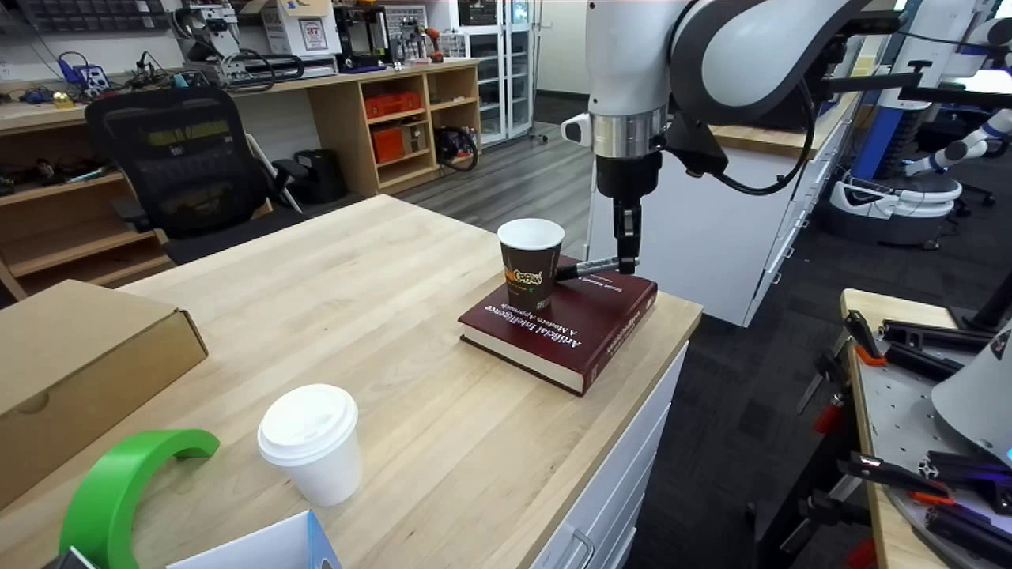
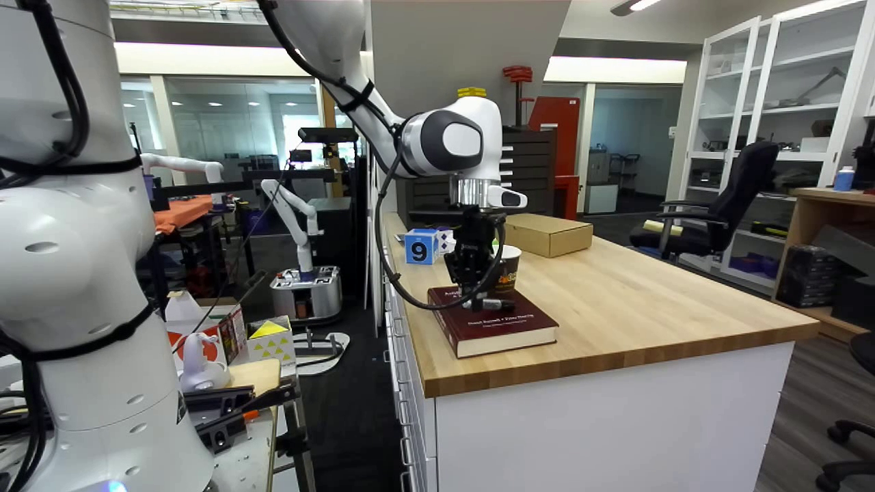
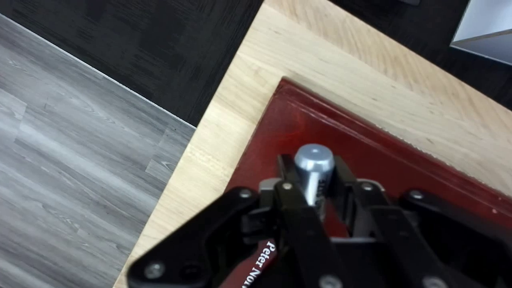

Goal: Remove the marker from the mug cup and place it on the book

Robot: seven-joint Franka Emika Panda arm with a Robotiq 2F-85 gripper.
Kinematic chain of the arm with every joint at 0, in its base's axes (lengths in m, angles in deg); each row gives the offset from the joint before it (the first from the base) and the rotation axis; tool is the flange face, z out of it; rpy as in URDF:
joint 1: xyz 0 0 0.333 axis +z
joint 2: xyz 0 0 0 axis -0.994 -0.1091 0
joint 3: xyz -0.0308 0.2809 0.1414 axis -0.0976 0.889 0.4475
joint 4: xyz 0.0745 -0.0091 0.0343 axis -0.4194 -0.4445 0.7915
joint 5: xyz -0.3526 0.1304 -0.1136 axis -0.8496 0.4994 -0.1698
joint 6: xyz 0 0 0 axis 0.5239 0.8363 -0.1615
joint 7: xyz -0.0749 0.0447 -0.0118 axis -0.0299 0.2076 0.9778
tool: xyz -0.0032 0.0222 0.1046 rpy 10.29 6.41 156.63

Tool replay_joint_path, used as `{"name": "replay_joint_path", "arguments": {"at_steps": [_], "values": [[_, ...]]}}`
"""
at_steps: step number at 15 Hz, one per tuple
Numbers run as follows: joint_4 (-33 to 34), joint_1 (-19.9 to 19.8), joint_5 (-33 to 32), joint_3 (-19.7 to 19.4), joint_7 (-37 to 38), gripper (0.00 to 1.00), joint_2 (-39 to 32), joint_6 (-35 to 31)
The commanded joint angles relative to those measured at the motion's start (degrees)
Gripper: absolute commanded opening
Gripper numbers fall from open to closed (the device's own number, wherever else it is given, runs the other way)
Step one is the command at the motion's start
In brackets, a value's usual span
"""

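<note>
Since the marker (image 1: 596,267) lies outside the mug cup (image 1: 531,270), we judge the removal half of the task complete; the placement half we list as unfinished. We take the book (image 1: 589,312) as our reference. The mug cup stands upright on its cover. The marker is over the same cover, close to level as far as we can see, its dark end pointing toward the mug cup; whether that end touches the cup we cannot tell. In the wrist view we find the gripper (image 3: 315,169) pinching the marker near its silver-grey end, closed against both sides, toward a corner of the book. In both exterior views the marker appears very low over the cover, but we cannot confirm contact and so do not certify it as set down. By our assessment, what is left is to bring the marker to rest on the book if any gap exists, let go, and lift away. We note one risk: on release it could roll across the cover. Well apart from the book, on the table (image 1: 411,379), we log a white lidded cup (image 1: 312,442).
</note>
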Motion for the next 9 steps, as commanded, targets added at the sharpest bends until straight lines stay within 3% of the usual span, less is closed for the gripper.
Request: {"name": "replay_joint_path", "arguments": {"at_steps": [1, 9], "values": [[-0.6, 0.1, 1.3, 0.1, -0.8, 0.50, -0.8, -1.2], [-0.6, 0.0, 2.0, 0.1, 0.5, 0.99, -0.5, -0.4]]}}
